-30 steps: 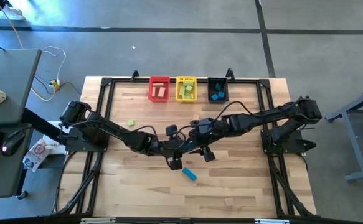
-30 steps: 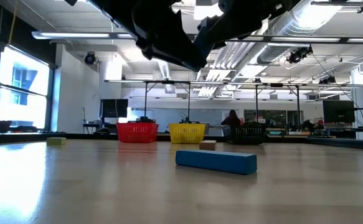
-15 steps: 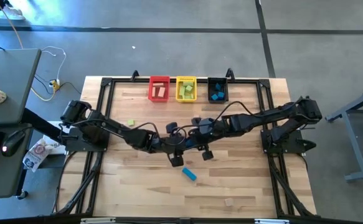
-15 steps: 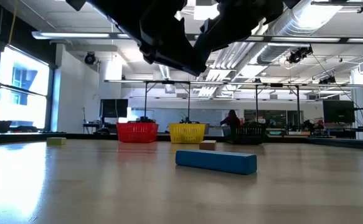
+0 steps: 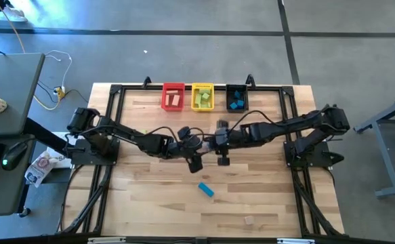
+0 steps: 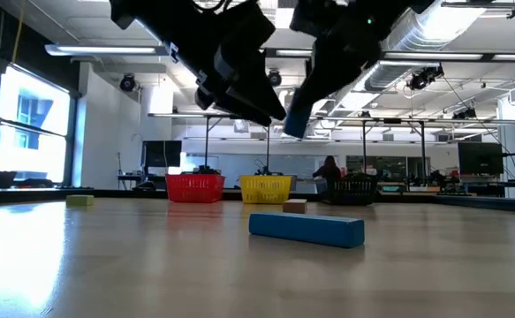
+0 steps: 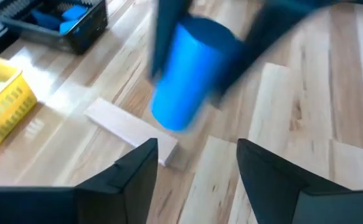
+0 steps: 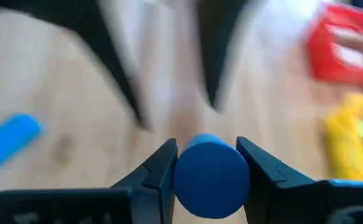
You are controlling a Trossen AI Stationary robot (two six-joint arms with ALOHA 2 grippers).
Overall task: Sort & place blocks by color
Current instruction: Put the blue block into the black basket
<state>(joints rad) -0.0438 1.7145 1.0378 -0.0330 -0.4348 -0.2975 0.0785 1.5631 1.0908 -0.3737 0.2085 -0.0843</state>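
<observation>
Above the middle of the counter (image 5: 150, 203) we see both arms meeting in the air. Our right gripper (image 8: 211, 163) has its jaws pinching a blue cylinder (image 8: 211, 176), gripped on both sides of its round end; from the level view the cylinder (image 6: 298, 115) hangs tilted well above the wood. Our left gripper (image 7: 195, 167) faces that same cylinder (image 7: 187, 74) with its jaws spread and nothing between them.

On the counter below lies a blue bar (image 6: 306, 229), flat, toward the near edge and a little right of centre (image 5: 206, 190). A pale wooden block (image 5: 249, 219) sits closer still to the near edge, well apart from the bar. A pale wooden bar (image 7: 130, 130) lies flat under the meeting grippers, and a light green block (image 6: 79, 200) rests off toward the left edge.

Along the far edge stand three bins in a row: a red bin (image 5: 173, 97) holding pale wood, a yellow bin (image 5: 202, 96) holding green blocks, and a black bin (image 5: 236, 97) holding blue blocks.
</observation>
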